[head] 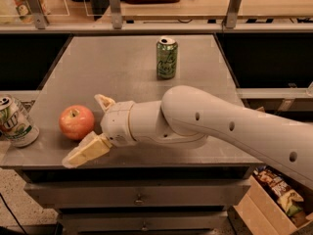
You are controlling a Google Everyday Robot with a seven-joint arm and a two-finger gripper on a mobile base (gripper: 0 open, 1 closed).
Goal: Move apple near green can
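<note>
1. As I judge it, none of the move is done yet. The apple [77, 122] sits at the front-left of the table [122, 77], well apart from the green can [167, 58], which stands upright toward the back, about mid-width.
2. My gripper [85, 130] is low at the apple's right side with its fingers spread wide, one behind the fruit and one in front. They are not clamped on it, and I cannot tell whether either one touches it.
3. What is left is the whole job: close on the apple, lift it, carry it back and to the right, and set it down beside the green can.
4. Edges worry me. The apple is near the front lip, and the front finger appears to jut past it, so a clumsy squeeze could roll the fruit off.
5. A white-and-green can [14, 126] stands at the left edge near the apple, so I avoid pushing that way.
6. Between apple and green can the tabletop is bare, with free room on both sides of the can.
</note>
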